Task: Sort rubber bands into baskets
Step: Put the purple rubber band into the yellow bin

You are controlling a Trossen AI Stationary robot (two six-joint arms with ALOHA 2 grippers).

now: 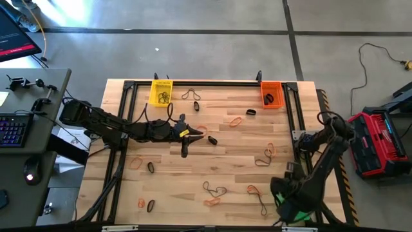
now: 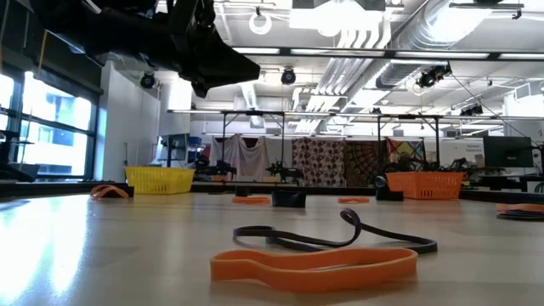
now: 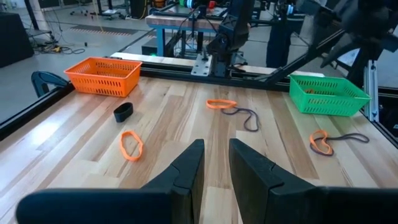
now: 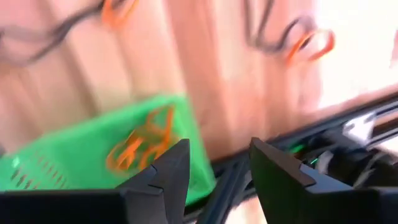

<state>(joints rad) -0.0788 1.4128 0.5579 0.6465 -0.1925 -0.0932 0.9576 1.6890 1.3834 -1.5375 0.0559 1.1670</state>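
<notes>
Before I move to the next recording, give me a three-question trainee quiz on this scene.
1. True or false: the right gripper is over the green basket.
2. What colour are the bands inside that basket?
3. Where is the left gripper? A) mid-table, holding nothing B) inside the yellow basket C) at the orange basket

Key: 1 true; 2 orange; 3 A.
</notes>
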